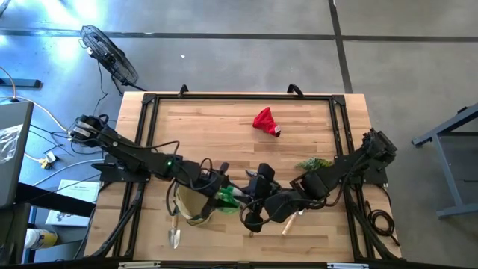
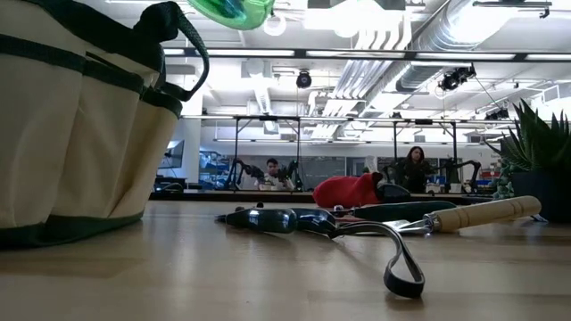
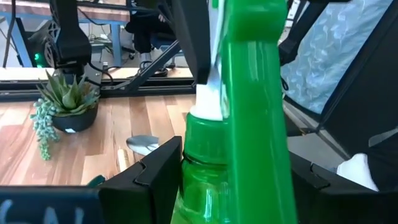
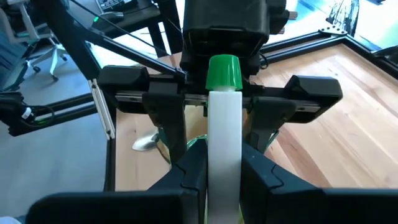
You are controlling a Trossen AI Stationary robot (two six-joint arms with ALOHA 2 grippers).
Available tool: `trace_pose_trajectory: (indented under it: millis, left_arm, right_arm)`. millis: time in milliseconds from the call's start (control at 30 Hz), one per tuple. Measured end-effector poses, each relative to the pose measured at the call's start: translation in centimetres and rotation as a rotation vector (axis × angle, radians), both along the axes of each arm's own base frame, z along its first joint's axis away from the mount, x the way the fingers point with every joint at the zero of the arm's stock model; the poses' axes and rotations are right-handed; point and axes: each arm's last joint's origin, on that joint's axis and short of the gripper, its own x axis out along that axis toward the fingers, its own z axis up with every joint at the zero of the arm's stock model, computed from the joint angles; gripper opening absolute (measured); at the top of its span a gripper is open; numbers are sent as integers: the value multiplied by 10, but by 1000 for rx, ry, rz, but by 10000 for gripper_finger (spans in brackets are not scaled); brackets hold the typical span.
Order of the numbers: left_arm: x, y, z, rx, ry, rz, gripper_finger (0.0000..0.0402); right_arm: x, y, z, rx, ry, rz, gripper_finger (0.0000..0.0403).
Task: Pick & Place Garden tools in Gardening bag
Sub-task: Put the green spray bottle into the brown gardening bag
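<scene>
A bright green spray bottle (image 1: 226,196) with a white head is held up between both grippers, above the tan gardening bag (image 1: 190,204); it shows at the low view's top (image 2: 234,9). My left gripper (image 1: 218,193) is part open around its green body. My right gripper (image 1: 250,196) is shut on its white head. Dark-handled pruners (image 2: 294,219) and a wooden-handled trowel (image 2: 482,212) lie on the table. Another trowel (image 1: 174,233) lies by the bag's near side. The red cloth item (image 1: 265,121) lies at the far middle. My left gripper has the bottle's green body (image 3: 205,186) between its two fingers, just below the white collar, coming level from the table's left. The bottle is clear of the table, over the bag. My right gripper pinches the bottle's white head (image 4: 224,149) between its two fingers, behind the green nozzle cap (image 4: 223,71), coming level from the table's right and facing my left gripper.
A small potted succulent stands right of centre, in front of my right arm. A black frame (image 1: 239,96) runs round the table. People sit in the room behind (image 2: 415,169). Bare wood lies at the far left.
</scene>
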Motion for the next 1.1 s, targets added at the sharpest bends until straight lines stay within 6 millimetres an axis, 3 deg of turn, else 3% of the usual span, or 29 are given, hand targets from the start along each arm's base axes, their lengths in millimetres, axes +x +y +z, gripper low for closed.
trace_pose_trajectory:
  millis: [133, 300, 800, 1100]
  left_arm:
    - [0, 0, 2, 13, -8, -12, 192]
    - [0, 0, 2, 39, -18, -20, 148]
    - [-1, -1, -2, 83, 5, -46, 149]
    - [-8, -1, 7, 74, -17, -51, 149]
  right_arm:
    - [0, 0, 0, 3, -4, 7, 44]
    - [-1, 3, 1, 6, -11, 14, 55]
    - [1, 10, 5, 101, -23, 165, 79]
    - [-10, 21, 23, -77, -141, 196, 79]
